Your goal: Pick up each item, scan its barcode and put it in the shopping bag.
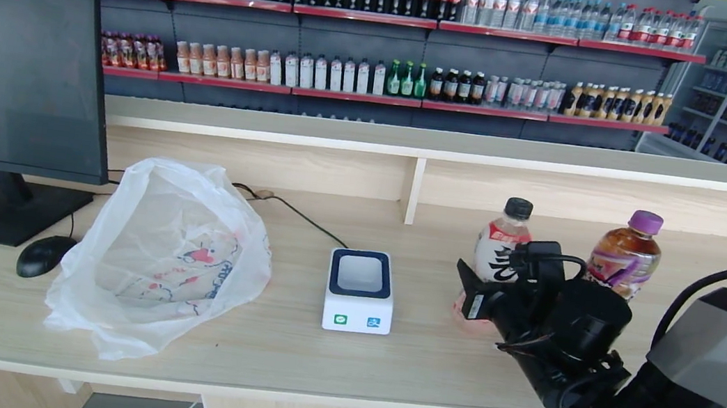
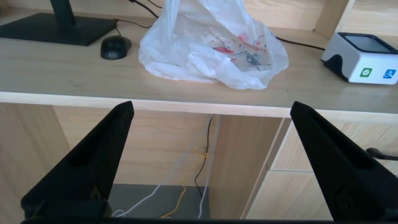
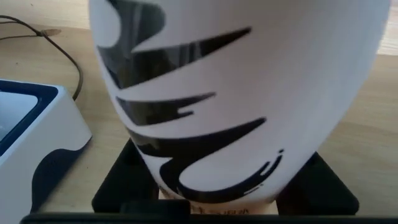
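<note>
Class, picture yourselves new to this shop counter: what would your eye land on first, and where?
The right gripper is at the white bottle on the right of the counter, beside a purple-capped bottle. Next comes the crumpled plastic shopping bag on the left, with the white scanner between them.

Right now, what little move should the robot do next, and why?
Probably lift the white bottle a little off the counter, if the hold is firm. The right pincer sits around the bottle's lower part. The bottle has to pass the scanner, which stands to the robot's left of it, before it goes into the shopping bag.
</note>
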Robot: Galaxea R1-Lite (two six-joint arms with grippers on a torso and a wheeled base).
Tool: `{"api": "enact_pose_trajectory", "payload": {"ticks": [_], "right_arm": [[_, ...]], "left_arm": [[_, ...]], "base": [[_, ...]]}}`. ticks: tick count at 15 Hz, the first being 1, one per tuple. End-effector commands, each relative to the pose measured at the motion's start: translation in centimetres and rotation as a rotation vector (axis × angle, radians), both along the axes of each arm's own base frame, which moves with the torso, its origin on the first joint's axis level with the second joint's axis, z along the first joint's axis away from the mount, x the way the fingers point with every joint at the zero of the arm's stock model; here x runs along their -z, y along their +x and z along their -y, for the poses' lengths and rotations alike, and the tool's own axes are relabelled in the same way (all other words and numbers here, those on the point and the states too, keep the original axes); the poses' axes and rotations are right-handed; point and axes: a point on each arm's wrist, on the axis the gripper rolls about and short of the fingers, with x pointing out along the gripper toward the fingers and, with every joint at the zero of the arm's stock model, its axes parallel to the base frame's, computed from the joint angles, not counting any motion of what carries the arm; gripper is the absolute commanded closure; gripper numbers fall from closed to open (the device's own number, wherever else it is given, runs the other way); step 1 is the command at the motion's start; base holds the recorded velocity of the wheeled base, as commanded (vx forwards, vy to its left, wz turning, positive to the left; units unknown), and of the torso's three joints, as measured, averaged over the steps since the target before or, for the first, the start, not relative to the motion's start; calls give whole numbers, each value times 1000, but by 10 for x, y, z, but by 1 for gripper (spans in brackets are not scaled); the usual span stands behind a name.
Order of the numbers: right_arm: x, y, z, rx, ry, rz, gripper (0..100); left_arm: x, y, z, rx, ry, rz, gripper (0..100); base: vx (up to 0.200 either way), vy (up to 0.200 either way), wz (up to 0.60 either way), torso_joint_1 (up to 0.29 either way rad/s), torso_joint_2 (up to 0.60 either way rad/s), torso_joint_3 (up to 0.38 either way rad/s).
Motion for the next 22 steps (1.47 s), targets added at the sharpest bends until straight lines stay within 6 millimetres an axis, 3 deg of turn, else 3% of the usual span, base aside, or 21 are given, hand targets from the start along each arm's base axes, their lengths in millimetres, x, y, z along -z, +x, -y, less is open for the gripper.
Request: {"api": "enact_pose_trajectory", "payload": {"ticks": [1,4,10,14,22], "right_arm": [[-2,0,-1,-2,6,12,100],[-4,-1,-1,-5,7,15,100],[-29,-14,2,-19,37,72,100],[-44,-38,-10,-93,86,91,100],[-65,-76,-2,-143,110,117,100]], "left_arm": [[0,0,0,-1,-1,1,0],[0,0,0,-1,-1,1,0],[0,0,0,-1,0,1,0],[0,0,0,1,-1,1,0],[0,0,0,-1,-1,1,0]], "base": [[0,0,0,0,0,0],[0,0,0,0,0,0],[0,0,0,0,0,0],[0,0,0,0,0,0],[0,0,0,0,0,0]]}}
